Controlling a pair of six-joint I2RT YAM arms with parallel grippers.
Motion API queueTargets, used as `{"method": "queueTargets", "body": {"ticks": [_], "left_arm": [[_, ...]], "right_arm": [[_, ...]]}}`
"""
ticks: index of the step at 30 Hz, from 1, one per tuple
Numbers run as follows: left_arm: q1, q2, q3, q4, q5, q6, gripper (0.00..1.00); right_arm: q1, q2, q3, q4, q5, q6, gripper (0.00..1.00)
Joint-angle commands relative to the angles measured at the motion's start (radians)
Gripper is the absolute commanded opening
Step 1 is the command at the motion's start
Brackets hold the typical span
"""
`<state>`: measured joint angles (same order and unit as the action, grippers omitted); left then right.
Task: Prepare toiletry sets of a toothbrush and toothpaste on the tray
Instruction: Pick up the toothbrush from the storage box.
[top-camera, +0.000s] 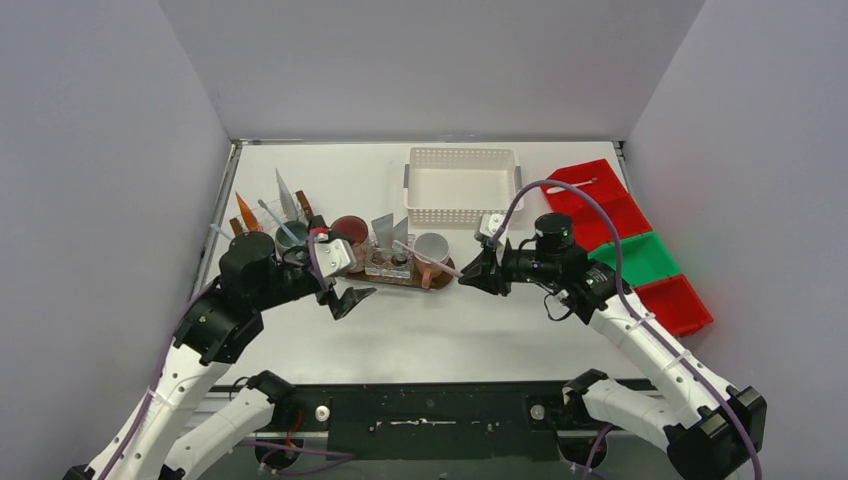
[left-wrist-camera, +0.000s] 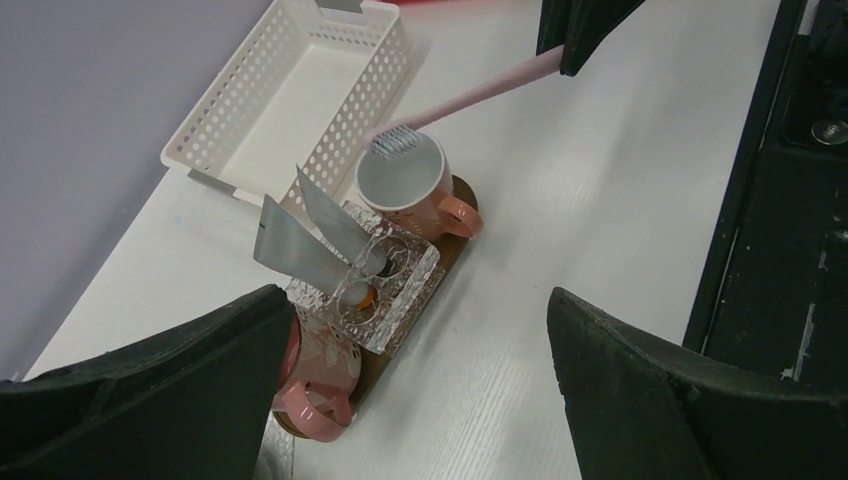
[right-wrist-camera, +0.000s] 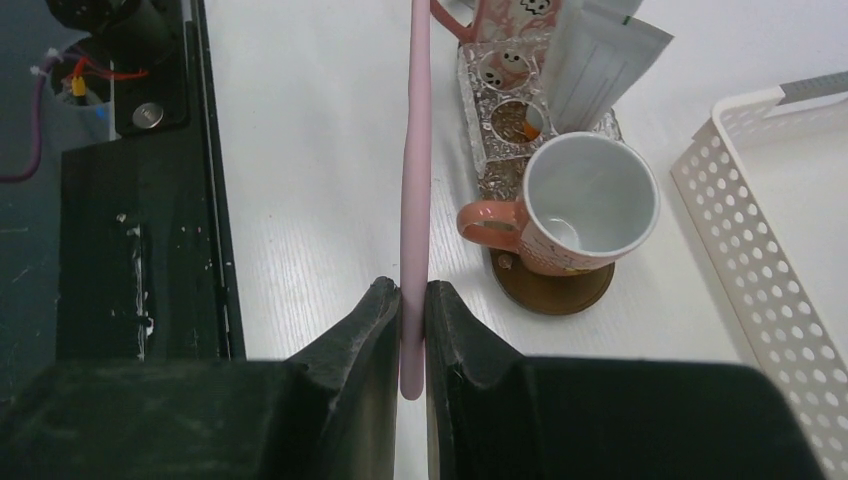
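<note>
My right gripper (top-camera: 478, 272) is shut on the end of a pink toothbrush (top-camera: 440, 262), seen between its jaws in the right wrist view (right-wrist-camera: 414, 150). The brush head (left-wrist-camera: 395, 140) hangs at the rim of the empty white mug with a pink handle (top-camera: 432, 248) (left-wrist-camera: 400, 180) (right-wrist-camera: 590, 205), at the right end of the brown tray (top-camera: 443, 281) (left-wrist-camera: 402, 350) (right-wrist-camera: 555, 290). A clear glass holder (top-camera: 388, 262) (left-wrist-camera: 385, 290) holds grey tubes (left-wrist-camera: 300, 245). A maroon mug (top-camera: 349, 228) and a dark green mug (top-camera: 290, 235) stand to the left. My left gripper (top-camera: 350, 298) (left-wrist-camera: 420, 330) is open and empty, in front of the tray.
A white perforated basket (top-camera: 463, 185) (left-wrist-camera: 290, 100) (right-wrist-camera: 770, 250) stands behind the tray. Red and green bins (top-camera: 620, 235) lie at the right. A pinkish mug (left-wrist-camera: 320, 370) sits by my left finger. An orange tube (top-camera: 246, 212) stands at the far left.
</note>
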<state>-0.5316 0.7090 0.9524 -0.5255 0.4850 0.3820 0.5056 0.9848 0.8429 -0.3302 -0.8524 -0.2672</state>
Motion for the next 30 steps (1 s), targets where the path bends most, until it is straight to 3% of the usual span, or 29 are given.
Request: {"method": "queueTargets", "body": {"ticks": [1, 13, 30], "left_arm": [[-0.015, 0.032, 0.069, -0.019, 0.054, 0.001, 0.97], [-0.067, 0.118, 0.086, -0.037, 0.058, -0.009, 0.87], [-0.142, 0.219, 0.063, -0.050, 0.026, 0.006, 0.53]], "right_arm": [[0.052, 0.027, 0.065, -0.061, 0.003, -0.143, 0.00], [0.193, 0.144, 0.167, -0.178, 0.118, -0.288, 0.00], [0.240, 0.201, 0.242, -0.208, 0.159, -0.337, 0.00]]}}
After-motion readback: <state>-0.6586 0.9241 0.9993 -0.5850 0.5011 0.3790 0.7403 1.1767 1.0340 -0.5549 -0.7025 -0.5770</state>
